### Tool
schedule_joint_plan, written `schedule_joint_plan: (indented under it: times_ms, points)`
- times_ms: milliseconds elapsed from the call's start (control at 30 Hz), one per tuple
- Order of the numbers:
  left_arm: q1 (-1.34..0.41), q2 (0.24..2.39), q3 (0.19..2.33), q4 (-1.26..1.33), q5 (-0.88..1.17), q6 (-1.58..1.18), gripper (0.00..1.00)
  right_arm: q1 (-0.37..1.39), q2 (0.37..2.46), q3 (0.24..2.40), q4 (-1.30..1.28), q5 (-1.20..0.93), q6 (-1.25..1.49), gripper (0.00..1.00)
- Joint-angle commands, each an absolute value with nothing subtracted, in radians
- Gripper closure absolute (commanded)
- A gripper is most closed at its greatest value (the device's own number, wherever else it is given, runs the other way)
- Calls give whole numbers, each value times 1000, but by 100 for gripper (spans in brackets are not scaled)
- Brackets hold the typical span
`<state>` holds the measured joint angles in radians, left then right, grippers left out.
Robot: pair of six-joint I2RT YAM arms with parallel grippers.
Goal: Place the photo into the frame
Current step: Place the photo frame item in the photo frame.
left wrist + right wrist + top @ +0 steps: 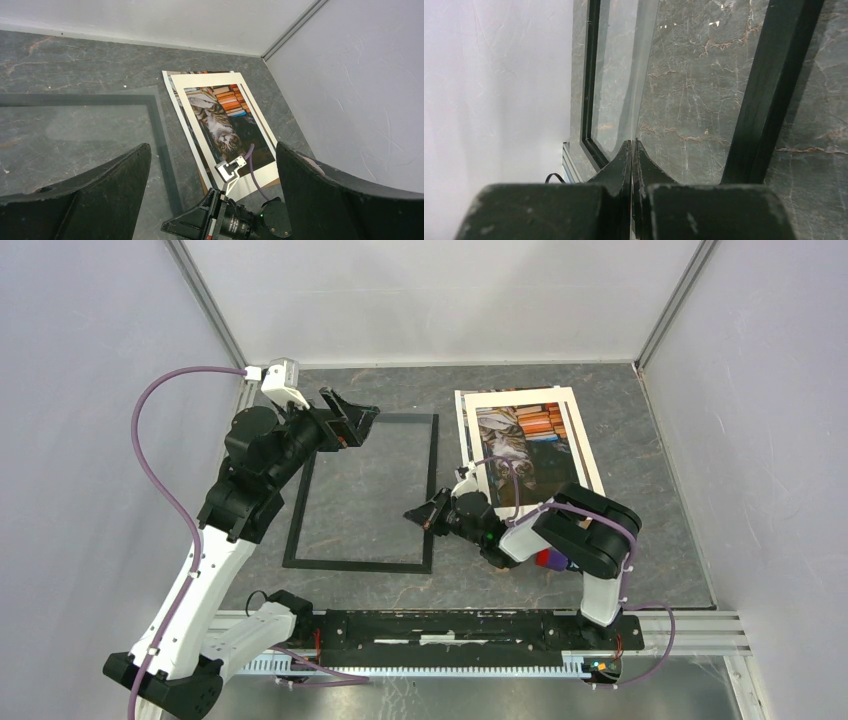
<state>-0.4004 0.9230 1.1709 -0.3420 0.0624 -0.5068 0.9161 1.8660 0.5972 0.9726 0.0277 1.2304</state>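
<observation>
Left gripper (355, 418) gapes above the frame (360, 565)'s far edge; right gripper (414, 513), fingers pressed together, reaches over its right edge.

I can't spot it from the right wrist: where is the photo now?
In the top view, the photo lies right of the frame, under a white mat.
</observation>
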Motion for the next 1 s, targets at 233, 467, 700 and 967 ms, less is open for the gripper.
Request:
schedule_joint_plan:
  times_ms: [233, 467, 700, 967]
  points:
    - [-396, 919, 1179, -313, 79, -483, 0, 920, 1905, 622, 1062, -32, 1245, 100]
    - [-399, 917, 1177, -311, 82, -483, 0, 891, 1927, 681, 998, -116, 1177, 60]
    - [-398, 917, 1175, -310, 86, -486, 0, 875, 1952, 734, 936, -150, 1156, 50]
    - [-395, 920, 1175, -306, 101, -494, 0, 832, 1829, 716, 865, -166, 1159, 90]
